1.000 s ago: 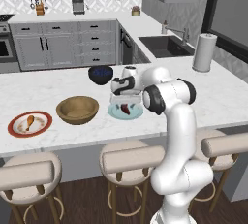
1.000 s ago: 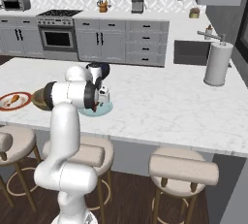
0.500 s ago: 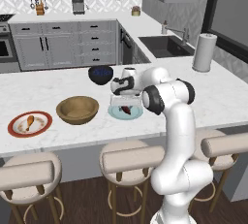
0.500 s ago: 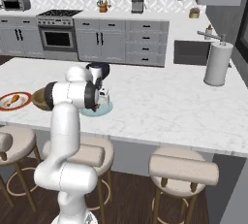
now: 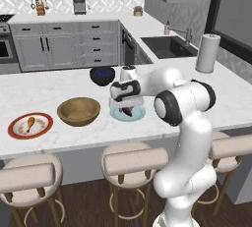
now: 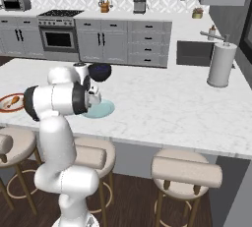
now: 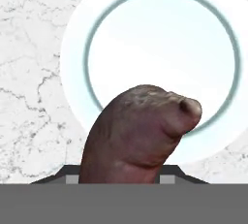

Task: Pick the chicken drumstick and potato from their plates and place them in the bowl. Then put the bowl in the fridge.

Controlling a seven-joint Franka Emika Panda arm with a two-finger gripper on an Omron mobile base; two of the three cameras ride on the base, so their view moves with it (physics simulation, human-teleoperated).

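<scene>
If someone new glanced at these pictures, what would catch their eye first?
Probably the white arm bent low over the counter, its gripper closed on the dark potato just above the pale blue plate. To its left sit the wooden bowl and the drumstick on its red-rimmed plate.

Soft, even light covers the whole kitchen, with no single source to pick out. The marble worktop (image 5: pixel 59 86) reads bright and flat, without glare. Faint shadows sit under the wooden bowl (image 5: pixel 78 111) and below the worktop's front edge, over the stools (image 6: pixel 184 169). Both base views are sharp but slightly grainy. In the hand view the potato (image 7: pixel 138 133) looms close and looks soft-edged and blocky.
</scene>
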